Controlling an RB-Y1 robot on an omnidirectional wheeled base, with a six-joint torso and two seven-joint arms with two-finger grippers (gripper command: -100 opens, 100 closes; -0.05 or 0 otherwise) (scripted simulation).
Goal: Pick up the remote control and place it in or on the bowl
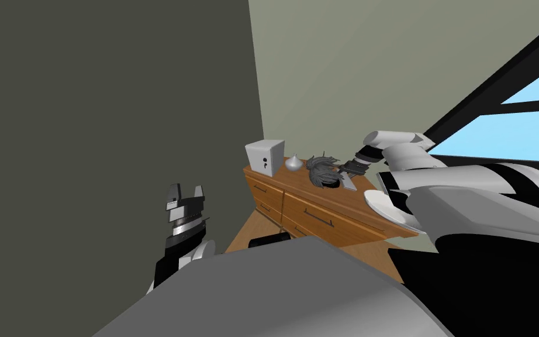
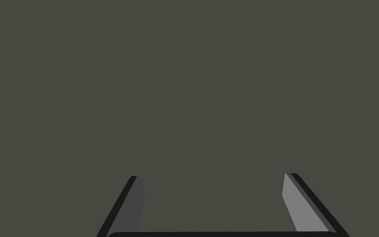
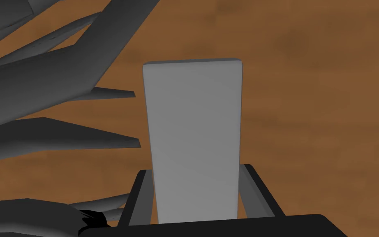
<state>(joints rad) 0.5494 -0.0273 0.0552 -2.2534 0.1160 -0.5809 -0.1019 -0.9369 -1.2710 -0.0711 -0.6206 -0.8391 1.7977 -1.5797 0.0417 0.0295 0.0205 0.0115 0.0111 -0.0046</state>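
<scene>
Right gripper (image 3: pixel 195 168) clamps the grey remote control (image 3: pixel 192 123) just beside the spiky plant (image 1: pixel 322 169) on the wooden dresser (image 1: pixel 321 219); lifting carelessly could snag leaves or clip the white bowl (image 1: pixel 382 206) near the plant. Left gripper (image 2: pixel 212 176) hangs open.

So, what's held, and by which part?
The right gripper grips the remote by its long sides at the near end. The left gripper is open, holding nothing.

On dresser (image 1: pixel 321 217), remote (image 3: pixel 192 140) beside plant (image 1: pixel 322 171), bowl (image 1: pixel 375 203) nearby

wooden dresser (image 1: pixel 321 219), on it white box (image 1: pixel 265 157), small vase (image 1: pixel 293 163), spiky plant (image 1: pixel 322 169), remote (image 1: pixel 348 183), bowl (image 1: pixel 382 207)
</scene>
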